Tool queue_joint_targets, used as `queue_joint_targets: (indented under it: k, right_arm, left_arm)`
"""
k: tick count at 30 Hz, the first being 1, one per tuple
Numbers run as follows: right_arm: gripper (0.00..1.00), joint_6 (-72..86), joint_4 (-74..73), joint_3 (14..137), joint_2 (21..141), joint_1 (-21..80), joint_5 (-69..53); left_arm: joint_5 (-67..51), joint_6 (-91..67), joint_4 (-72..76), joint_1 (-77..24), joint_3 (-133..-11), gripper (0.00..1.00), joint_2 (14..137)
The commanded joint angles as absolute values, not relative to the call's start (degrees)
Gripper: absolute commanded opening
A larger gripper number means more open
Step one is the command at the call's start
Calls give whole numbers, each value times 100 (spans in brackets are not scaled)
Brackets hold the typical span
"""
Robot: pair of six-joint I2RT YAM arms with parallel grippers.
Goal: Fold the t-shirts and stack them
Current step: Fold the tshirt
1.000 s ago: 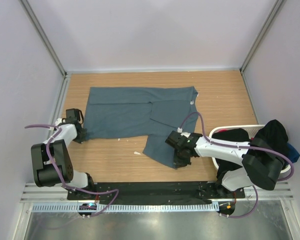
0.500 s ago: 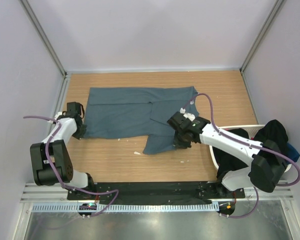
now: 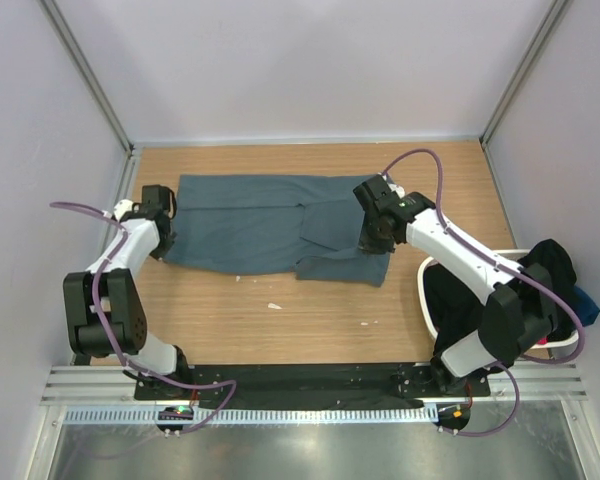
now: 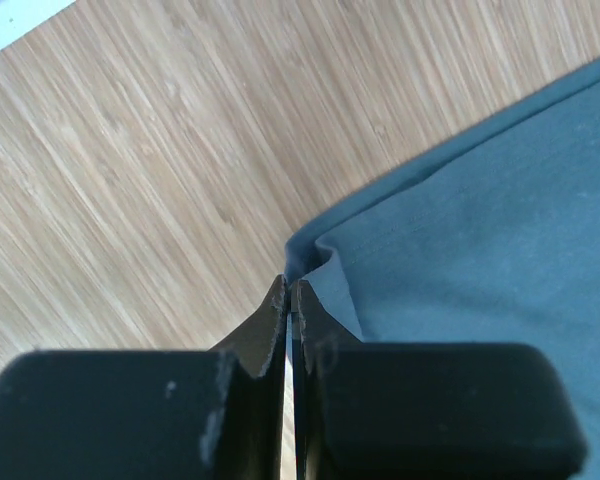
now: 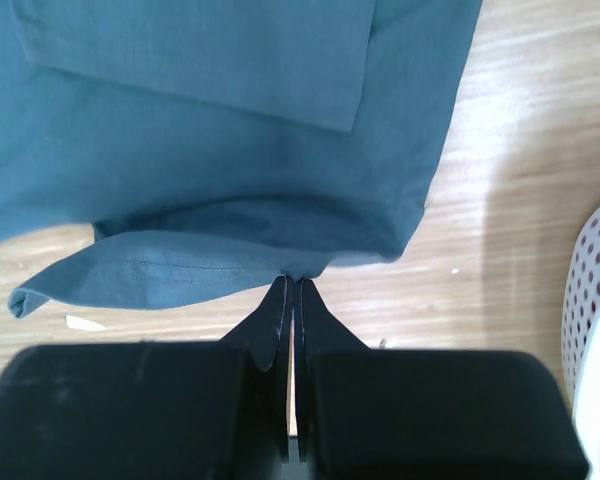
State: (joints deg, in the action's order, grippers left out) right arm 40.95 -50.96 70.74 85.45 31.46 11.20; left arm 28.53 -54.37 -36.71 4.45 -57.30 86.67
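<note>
A blue-grey t-shirt (image 3: 260, 220) is spread out flat on the wooden desk (image 3: 310, 320). Its cloth is soft and thin, with a few gentle creases. A line of small stitches is seen along the hem. On the near right side a flap of the shirt is folded over onto the wide part. The desk is made of light brown wood with fine stripes. A few tiny white scraps (image 3: 274, 306) are seen on it near the shirt.

The left gripper (image 4: 288, 292) is pressed closed, with only a thin slit left between its black fingers. A small bump of the shirt's left edge is pinched at the tips. The right gripper (image 5: 292, 285) is closed tight too, and the hem near the shirt's right corner is pinched there and pulled up into a little peak.

The left arm (image 3: 120, 265) is stretched forward along the left side of the desk. The right arm (image 3: 450, 245) is reached forward and to the left. A purple cable (image 3: 420, 157) is looped above it.

A white plastic basket (image 3: 427, 285) with round holes is seen at the right. A black shirt (image 3: 550, 265) is draped over its rim, with some blue cloth (image 3: 587, 305) beside it.
</note>
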Motion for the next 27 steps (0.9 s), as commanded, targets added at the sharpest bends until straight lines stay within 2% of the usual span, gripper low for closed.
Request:
queue_joint_targets:
  k: [1,17,27]
  right_arm:
    - [1,3648,-5080,7523,8683,2927,1143]
    - [1,2796,-4685,8709,9808,2163,932]
    - [1,2400,-4544,9369,10204,2048,826]
  left_arm:
    - [3340,-5449,-3709,422,-6011,0,8754]
    - [3621,-5625,-3674,281,-6952,0,9641]
    - [3735,-5660,-3770,272,-7479,0,10081]
